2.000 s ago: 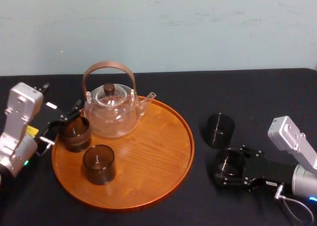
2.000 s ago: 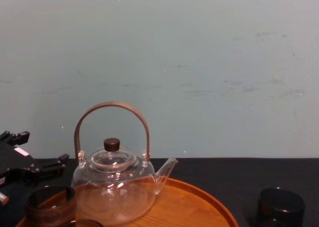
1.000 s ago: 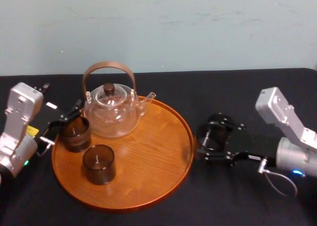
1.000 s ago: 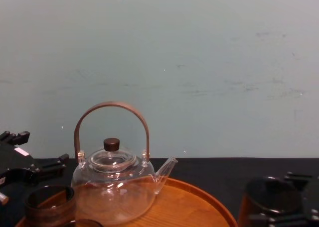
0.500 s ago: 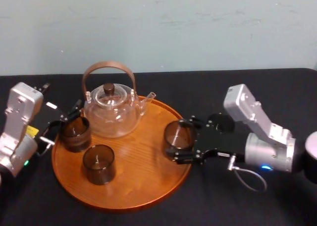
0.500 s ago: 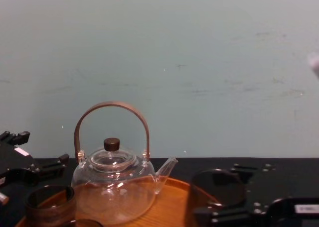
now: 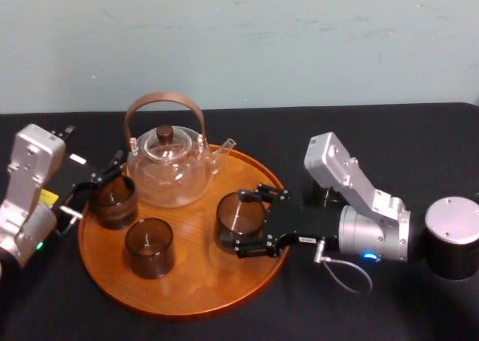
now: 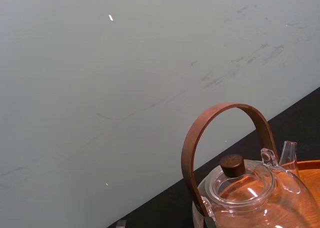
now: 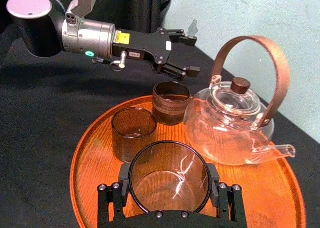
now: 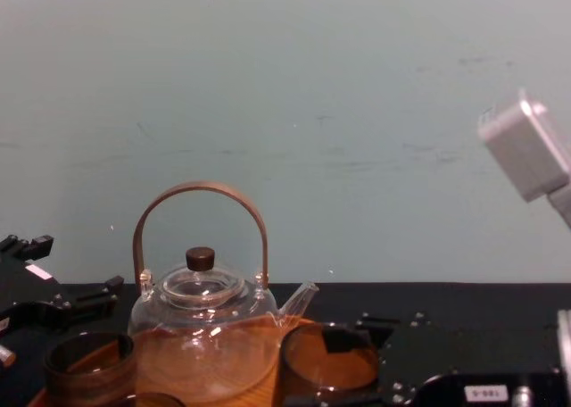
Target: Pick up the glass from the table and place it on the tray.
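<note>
My right gripper point(image 7: 251, 220) is clamped on the glass point(image 7: 239, 223), 1 finger point(image 9: 112, 198) on each side of its wall, reaching in sideways from the right. The glass stands upright, mouth up, its long axis vertical and square to the fingers. It sits over the right part of the tray point(image 7: 187, 300), well inside the rim. I cannot tell whether its base touches the wood or hangs just above it, and my next move turns on that. I judge a short straight descent and then a release is what remains.

The spot looks safe: the teapot point(image 7: 168, 169) is beside it to the far left, and the 2 other glasses point(image 7: 150, 246) point(image 7: 114, 201) are well apart from it.

The glass is a short, straight-walled tumbler of smoky brown tint, see-through and empty.

My left gripper point(image 7: 93, 185) rests at the tray's left edge by the far glass, fingers spread, above the black table point(image 7: 359, 131).
</note>
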Controlling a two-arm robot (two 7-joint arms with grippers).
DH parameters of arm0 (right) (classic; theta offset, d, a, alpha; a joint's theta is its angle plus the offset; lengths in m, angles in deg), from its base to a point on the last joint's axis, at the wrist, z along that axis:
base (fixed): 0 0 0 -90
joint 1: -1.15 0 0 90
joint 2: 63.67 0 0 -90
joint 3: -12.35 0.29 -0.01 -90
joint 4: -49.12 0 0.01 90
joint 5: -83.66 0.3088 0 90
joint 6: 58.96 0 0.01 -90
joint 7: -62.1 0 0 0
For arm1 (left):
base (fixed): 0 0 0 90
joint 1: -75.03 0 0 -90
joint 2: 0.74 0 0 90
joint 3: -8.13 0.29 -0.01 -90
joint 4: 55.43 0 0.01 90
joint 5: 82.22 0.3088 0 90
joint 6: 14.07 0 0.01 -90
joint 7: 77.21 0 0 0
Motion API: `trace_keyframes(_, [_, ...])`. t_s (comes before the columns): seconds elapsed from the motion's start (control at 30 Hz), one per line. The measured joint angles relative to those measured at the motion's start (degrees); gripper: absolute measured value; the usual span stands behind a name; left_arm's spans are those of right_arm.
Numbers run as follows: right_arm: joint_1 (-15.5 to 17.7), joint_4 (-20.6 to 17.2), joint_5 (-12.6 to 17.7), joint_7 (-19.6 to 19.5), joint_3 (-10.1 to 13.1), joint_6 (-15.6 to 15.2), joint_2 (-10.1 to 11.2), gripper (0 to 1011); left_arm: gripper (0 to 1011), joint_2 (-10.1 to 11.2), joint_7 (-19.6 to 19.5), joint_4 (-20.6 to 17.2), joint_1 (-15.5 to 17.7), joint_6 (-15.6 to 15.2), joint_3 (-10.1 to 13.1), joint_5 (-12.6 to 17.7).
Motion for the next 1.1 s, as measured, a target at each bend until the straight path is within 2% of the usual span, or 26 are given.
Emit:
trace_keyframes(0.7, [-1.44, 6.88, 1.99, 0.35, -1.94, 0.04, -3.0, 918, 1001, 0.0, 0.0, 0.0, 0.0, 0.0, 0.0, 0.0])
trace_keyframes(1.1, [-1.72, 8.79, 2.22, 0.5, -2.58, 0.24, -3.82, 918, 1002, 0.0, 0.0, 0.0, 0.0, 0.0, 0.01, 0.0])
